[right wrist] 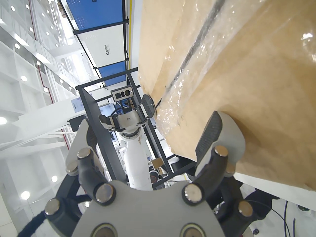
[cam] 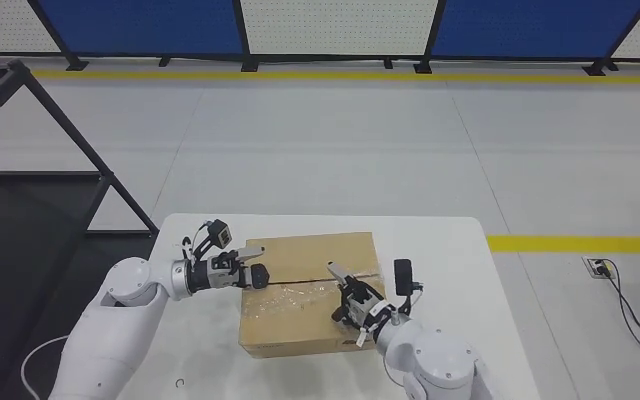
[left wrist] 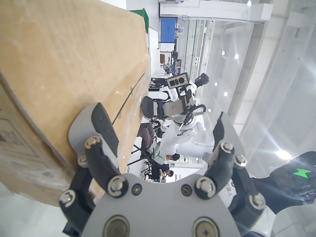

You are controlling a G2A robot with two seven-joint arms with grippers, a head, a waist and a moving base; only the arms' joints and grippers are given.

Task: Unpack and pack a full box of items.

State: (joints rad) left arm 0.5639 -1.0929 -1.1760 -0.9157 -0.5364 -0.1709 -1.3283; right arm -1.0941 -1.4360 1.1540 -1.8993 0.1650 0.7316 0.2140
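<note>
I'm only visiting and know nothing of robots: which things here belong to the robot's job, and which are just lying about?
In the job: brown cardboard box, its top seam under clear tape; left gripper, open at one end of that seam; right gripper, open near the other end.
Lying about: white table; black metal frame beside it; blue partition panels; yellow floor line.

The work is taking place in a large robotics test hall, where blue and white partition panels (cam: 140,25) are fencing off a pale floor (cam: 330,150), a yellow line (cam: 300,74) is marking the bay's edge, and rows of ceiling lights (left wrist: 236,56) are shining over distant workstations (left wrist: 175,56) with screens.
</note>
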